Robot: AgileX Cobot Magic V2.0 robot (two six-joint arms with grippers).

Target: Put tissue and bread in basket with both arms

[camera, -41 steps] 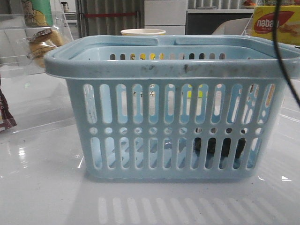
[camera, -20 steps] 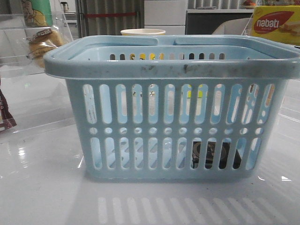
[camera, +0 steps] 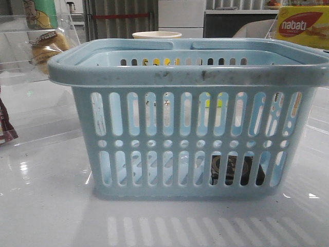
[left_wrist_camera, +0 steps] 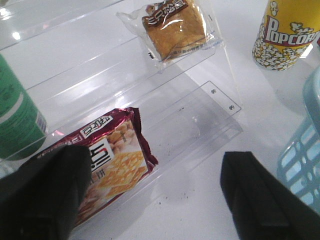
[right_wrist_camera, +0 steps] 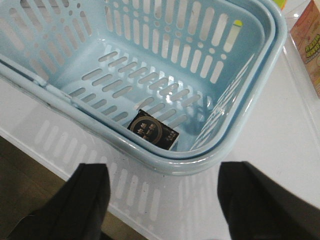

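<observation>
The tissue (right_wrist_camera: 153, 133), a small dark pack with pale round markings, lies flat on the floor of the light-blue basket (right_wrist_camera: 235, 145), tucked into a corner against the slotted wall; in the front view it shows as a dark shape behind the lower slots (camera: 234, 171). The right gripper (right_wrist_camera: 162, 210) hangs above the basket's rim, its dark fingers (right_wrist_camera: 82, 205) spread wide with nothing between them. The bread (left_wrist_camera: 174, 26), a golden-brown bun in clear wrap with a brown-red label, sits on an upper step of a clear plastic rack (left_wrist_camera: 220, 100), outside the basket. The left gripper (left_wrist_camera: 155, 195) hovers over the rack's lower step, jaws spread apart and empty, one finger (left_wrist_camera: 50, 195) overlapping a maroon snack packet (left_wrist_camera: 117, 160). A yellow popcorn cup (left_wrist_camera: 285, 32) stands near the basket, a green can (left_wrist_camera: 17, 125) beside the packet.
</observation>
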